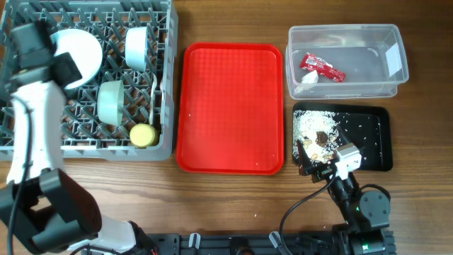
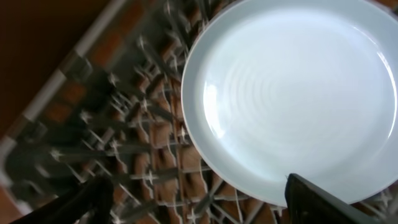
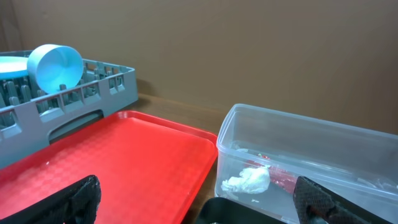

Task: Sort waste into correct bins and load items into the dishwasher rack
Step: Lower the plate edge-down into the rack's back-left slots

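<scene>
The grey dishwasher rack [image 1: 21, 142] holds the pale blue plate [image 1: 83, 49], two bowls, the yellow cup [image 1: 144, 134] and a white utensil [image 1: 156, 88]. My left gripper [image 1: 65, 71] is open and empty over the rack; in its wrist view [image 2: 199, 205] the plate [image 2: 298, 93] sits just ahead. The clear tub [image 1: 396, 88] holds the red wrapper [image 1: 322, 67] and white scrap [image 1: 309, 78]. The black tray [image 1: 379, 134] holds rice grains [image 1: 309, 124] and brown bits [image 1: 322, 136]. My right gripper [image 1: 320, 157] is open and empty over its front left corner.
The red serving tray [image 1: 230, 106] lies between the rack and the bins. The right wrist view shows it [image 3: 124, 162], the tub [image 3: 323, 134] with the scrap [image 3: 249, 180], the rack [image 3: 93, 93] and my open gripper [image 3: 199, 208].
</scene>
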{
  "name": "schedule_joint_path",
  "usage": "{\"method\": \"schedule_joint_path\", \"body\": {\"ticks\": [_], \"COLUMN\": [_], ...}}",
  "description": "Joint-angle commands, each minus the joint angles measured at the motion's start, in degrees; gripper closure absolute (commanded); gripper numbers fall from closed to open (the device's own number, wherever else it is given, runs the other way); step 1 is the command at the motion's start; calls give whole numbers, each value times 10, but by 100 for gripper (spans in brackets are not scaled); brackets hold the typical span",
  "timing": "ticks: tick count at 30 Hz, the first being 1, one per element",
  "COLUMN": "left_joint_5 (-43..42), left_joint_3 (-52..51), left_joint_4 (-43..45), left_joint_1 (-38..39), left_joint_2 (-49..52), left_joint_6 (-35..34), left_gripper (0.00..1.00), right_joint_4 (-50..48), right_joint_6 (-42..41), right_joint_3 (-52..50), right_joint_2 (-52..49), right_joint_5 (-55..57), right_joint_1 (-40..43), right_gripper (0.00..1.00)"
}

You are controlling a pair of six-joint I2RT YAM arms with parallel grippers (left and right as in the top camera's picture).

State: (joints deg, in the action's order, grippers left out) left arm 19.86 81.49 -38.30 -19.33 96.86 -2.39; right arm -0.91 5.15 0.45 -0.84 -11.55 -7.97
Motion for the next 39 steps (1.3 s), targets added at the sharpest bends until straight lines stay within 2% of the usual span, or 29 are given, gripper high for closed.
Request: {"method": "schedule_joint_path", "body": {"ticks": [1,5,7,8,9,11,12,14,17,19,24,27,32,39], "left_joint_5": [-314,-394,-398,-398,-398,-395,-390,-379,-378,-380,-380,-380,-378,-375], "left_joint_3": [1,1,1,1,1,1,1,1,1,1,1,1,2,3], "left_joint_4": [-36,-44,-39,-34,-27,-19,-17,-20,-27,-26,4,19,22,4], "left_joint_1": [-80,-126,-141,-146,-154,-162,-164,-165,-164,-165,-165,-165,-165,-166], "left_joint_2": [-11,-11,-11,-11,-10,-7,-3,9,44,63,116,126,125,84], "left_joint_6": [-137,-137,-138,-145,-162,-184,-195,-220,-246,-264,-271,-271,-263,-264], "left_gripper": [0,0,0,4,15,52,54,40,34,34,43,52,96,96], "right_joint_4": [-2,-2,-2,-2,-2,-2,-2,-2,-2,-2,-2,-2,-2,-2], "right_joint_6": [-8,-8,-8,-8,-8,-8,-8,-8,-8,-8,-8,-8,-8,-8], "right_joint_3": [-2,-2,-2,-2,-2,-2,-2,-2,-2,-2,-2,-2,-2,-2], "right_joint_2": [6,6,6,6,6,6,6,6,6,6,6,6,6,6], "right_joint_5": [-9,-9,-9,-9,-9,-9,-9,-9,-9,-9,-9,-9,-9,-9], "right_joint_1": [3,3,3,3,3,3,3,3,3,3,3,3,3,3], "right_gripper": [0,0,0,0,0,0,0,0,0,0,0,0,0,0]}}
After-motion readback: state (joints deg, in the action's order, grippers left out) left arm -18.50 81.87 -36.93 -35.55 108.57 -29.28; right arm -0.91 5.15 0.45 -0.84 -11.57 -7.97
